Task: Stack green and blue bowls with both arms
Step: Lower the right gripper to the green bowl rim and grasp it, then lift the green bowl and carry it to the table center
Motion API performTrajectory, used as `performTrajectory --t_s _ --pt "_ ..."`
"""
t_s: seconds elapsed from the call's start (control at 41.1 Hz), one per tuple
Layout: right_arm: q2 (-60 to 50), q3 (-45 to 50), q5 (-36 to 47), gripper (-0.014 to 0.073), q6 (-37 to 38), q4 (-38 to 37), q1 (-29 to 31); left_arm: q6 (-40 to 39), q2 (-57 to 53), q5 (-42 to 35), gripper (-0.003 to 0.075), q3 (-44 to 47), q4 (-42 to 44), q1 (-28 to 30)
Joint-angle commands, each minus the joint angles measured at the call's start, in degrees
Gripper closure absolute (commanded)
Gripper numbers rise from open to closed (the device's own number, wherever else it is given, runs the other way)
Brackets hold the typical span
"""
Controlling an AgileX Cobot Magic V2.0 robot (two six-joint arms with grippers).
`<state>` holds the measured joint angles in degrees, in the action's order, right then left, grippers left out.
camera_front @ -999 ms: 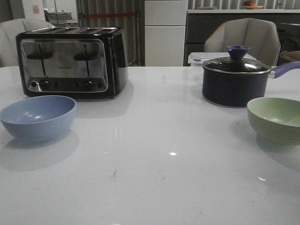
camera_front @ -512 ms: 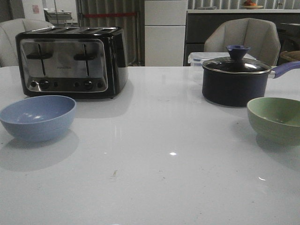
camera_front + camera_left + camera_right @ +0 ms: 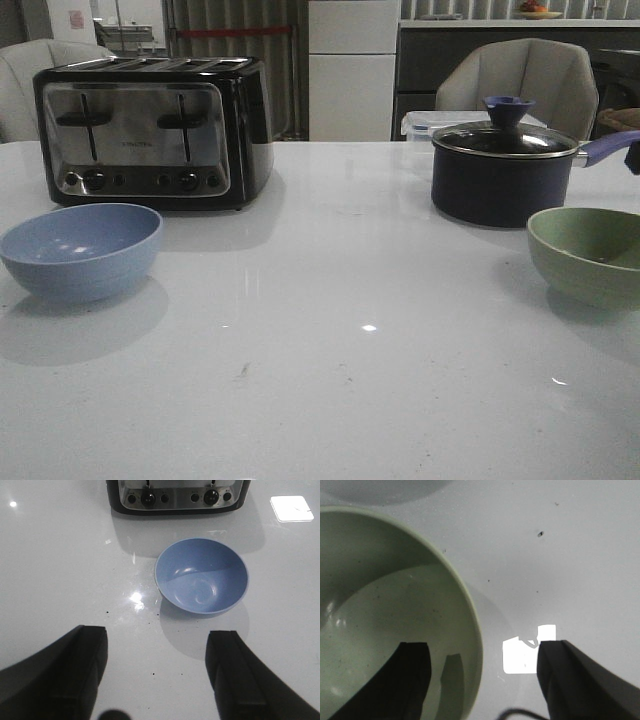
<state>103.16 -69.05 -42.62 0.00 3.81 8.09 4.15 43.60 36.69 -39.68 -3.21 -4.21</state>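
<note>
The right gripper (image 3: 480, 680) hangs with its jaws spread wide, straddling the rim of the green bowl (image 3: 385, 630): one finger (image 3: 405, 680) sits inside the bowl at the lower left of the wrist frame, the other outside over the white table (image 3: 560, 555) at lower right. Nothing is clamped yet. In the front view a dark shape has newly appeared at the far right edge, beside the saucepan (image 3: 505, 170) handle, absent half a second earlier; it is probably part of the right arm coming in. That suggests the grasp on the green bowl (image 3: 590, 252), at right centre of the frame, is about to begin.

The left gripper (image 3: 157, 675) is likewise wide open and empty, its fingers filling the lower corners of its frame, with the blue bowl (image 3: 201, 582) ahead at centre, well apart from them. Neither bowl has shifted.

The toaster (image 3: 150, 130), upper left, carries a small brand mark too blurred to read. No other writing is legible.
</note>
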Motion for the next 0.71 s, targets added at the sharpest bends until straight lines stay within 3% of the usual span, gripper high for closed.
performTrajectory --t_s 0.0,0.122,0.365,0.682 --pt "-0.28 -2.82 2.24 0.0044 -1.10 0.75 0.30 -0.34 -0.09 -4.01 0.0235 -1.51 -0.37 -0.25" --pt "1.19 -3.21 2.75 0.0136 -1.12 1.26 0.30 -0.34 -0.09 -4.01 0.0235 -1.51 -0.37 -0.25" --pt "0.71 -3.27 3.36 0.0403 -1.12 2.51 0.30 -0.34 -0.09 -4.01 0.0235 -1.51 -0.37 -0.25" --pt "-3.48 -3.27 2.25 0.0505 -3.22 3.98 -0.38 -0.34 -0.09 -4.01 0.0235 -1.51 -0.37 -0.25"
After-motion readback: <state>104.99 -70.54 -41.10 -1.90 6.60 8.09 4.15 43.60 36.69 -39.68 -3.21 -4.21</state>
